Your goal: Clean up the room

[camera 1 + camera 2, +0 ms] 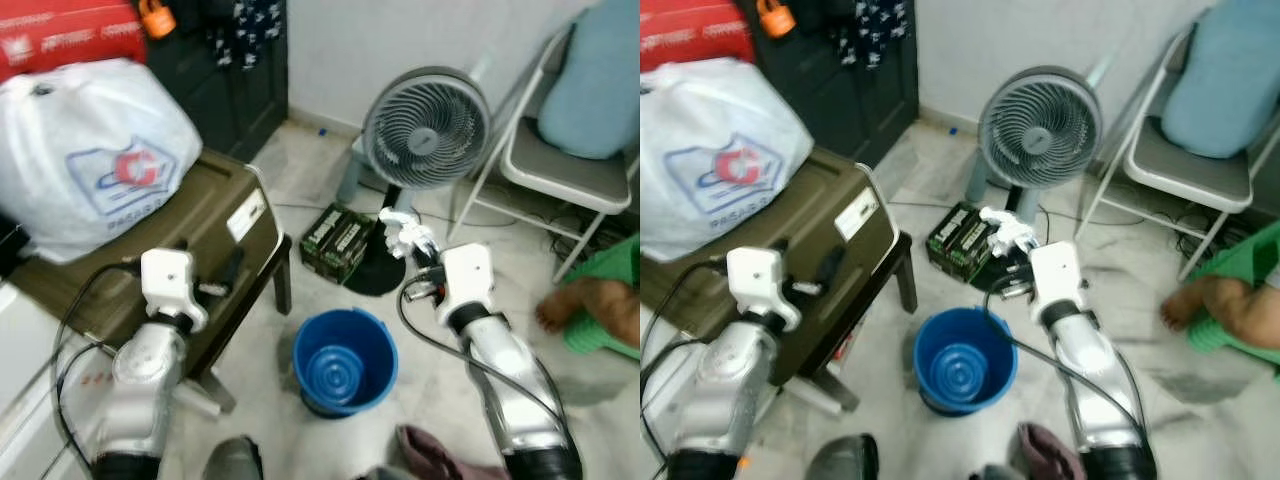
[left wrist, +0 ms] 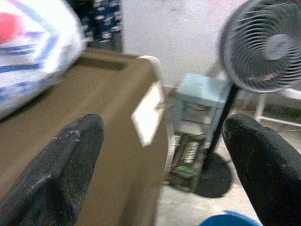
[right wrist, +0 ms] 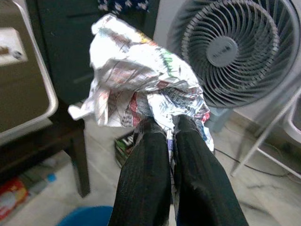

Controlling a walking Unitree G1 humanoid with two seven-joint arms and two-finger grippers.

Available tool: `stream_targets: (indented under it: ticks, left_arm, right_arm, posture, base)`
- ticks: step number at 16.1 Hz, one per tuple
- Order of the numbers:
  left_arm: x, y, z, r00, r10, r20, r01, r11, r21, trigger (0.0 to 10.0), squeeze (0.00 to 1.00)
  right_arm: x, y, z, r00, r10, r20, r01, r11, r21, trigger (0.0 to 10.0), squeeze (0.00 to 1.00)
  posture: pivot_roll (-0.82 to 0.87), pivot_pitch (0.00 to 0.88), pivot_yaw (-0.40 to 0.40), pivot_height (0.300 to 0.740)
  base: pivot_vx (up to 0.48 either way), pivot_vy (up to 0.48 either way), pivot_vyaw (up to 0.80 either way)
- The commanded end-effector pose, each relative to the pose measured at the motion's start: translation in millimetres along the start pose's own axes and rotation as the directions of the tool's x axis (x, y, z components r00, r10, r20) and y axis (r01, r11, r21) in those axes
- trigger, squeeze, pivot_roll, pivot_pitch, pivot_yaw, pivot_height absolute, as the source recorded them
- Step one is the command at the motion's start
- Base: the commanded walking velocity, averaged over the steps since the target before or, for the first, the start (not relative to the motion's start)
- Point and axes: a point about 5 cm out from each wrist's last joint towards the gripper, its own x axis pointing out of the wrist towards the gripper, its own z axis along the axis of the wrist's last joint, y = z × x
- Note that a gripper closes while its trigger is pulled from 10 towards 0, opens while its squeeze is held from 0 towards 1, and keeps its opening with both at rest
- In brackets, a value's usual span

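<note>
My right gripper [image 1: 406, 240] is shut on a crumpled newspaper [image 3: 141, 89], held in the air in front of the grey standing fan [image 1: 427, 128] and beyond the blue bucket [image 1: 344, 360]. The paper [image 1: 402, 229] bulges out past the black fingers [image 3: 146, 179]. The bucket stands on the floor between my two arms, with a blue ribbed part inside. My left gripper [image 1: 222, 280] is open, its fingers [image 2: 56, 169] spread wide over the olive-brown box [image 1: 190, 230].
A white plastic bag [image 1: 90, 150] lies on the box, which rests on a dark stool. A green carton [image 1: 335, 240] sits by the fan's base. A folding chair [image 1: 575, 150] stands at the right, with a person's foot [image 1: 580, 305] near it. Cloth [image 1: 430, 455] lies close to me.
</note>
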Motion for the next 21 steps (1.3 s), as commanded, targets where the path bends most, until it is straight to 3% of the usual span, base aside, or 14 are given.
stream_targets:
  ticks: [1, 6, 11, 14, 16, 19, 21]
  left_arm:
    - [-1.3, 4.0, 1, 1.000, 0.014, 0.004, -0.014, 1.000, 0.009, 10.0, 0.00]
    - [1.4, 6.3, 3, 1.000, 0.021, 0.002, -0.021, 1.000, 0.005, 10.0, 0.00]
    - [-7.4, 15.6, 4, 1.000, 0.025, 0.000, -0.025, 0.999, 0.029, 10.0, 0.00]
    - [-23.8, 0.1, 12, 0.956, -0.290, -0.049, 0.292, 0.955, 0.051, 10.0, 0.00]
    - [-29.8, -4.9, 15, 0.926, -0.371, -0.078, 0.376, 0.924, 0.068, 10.0, 0.00]
    - [-47.5, -15.1, 19, 0.847, -0.510, -0.149, 0.525, 0.847, 0.087, 10.0, 0.00]
    - [-58.5, -13.3, 20, 0.837, -0.515, -0.184, 0.536, 0.841, 0.082, 10.0, 0.00]
  right_arm:
    - [1.2, 0.9, 3, 1.000, 0.007, 0.010, -0.007, 1.000, 0.007, 10.0, 0.00]
    - [5.7, 0.2, 5, 1.000, 0.009, 0.015, -0.009, 1.000, 0.007, 10.0, 0.00]
    - [17.9, 1.0, 9, 1.000, -0.018, 0.005, 0.018, 0.999, 0.045, 10.0, 0.00]
    - [23.1, -2.4, -12, 0.977, -0.144, -0.157, 0.156, 0.985, 0.066, 10.0, 0.00]
    - [23.2, -5.3, -17, 0.959, -0.203, -0.197, 0.222, 0.972, 0.079, 10.0, 0.00]
    - [28.2, -5.6, -27, 0.922, -0.273, -0.273, 0.297, 0.954, 0.049, 10.0, 0.00]
    - [31.9, -6.1, -26, 0.917, -0.287, -0.276, 0.313, 0.948, 0.054, 10.0, 0.00]
  posture:
    - [-0.01, 0.097, -0.049, 0.740]
    - [0.00, 0.103, -0.056, 0.740]
    - [0.02, 0.107, -0.064, 0.740]
    - [0.06, 0.138, -0.051, 0.740]
    - [0.08, 0.154, -0.035, 0.740]
    - [0.12, 0.194, -0.008, 0.740]
    - [0.12, 0.229, 0.015, 0.740]
  base:
    - [0.289, 0.000, 0.00]
    - [0.058, 0.000, 0.00]
    - [0.000, 0.000, 0.00]
    - [0.000, 0.000, 0.00]
    - [0.000, 0.000, 0.00]
    - [0.000, 0.000, 0.00]
    - [0.000, 0.000, 0.00]
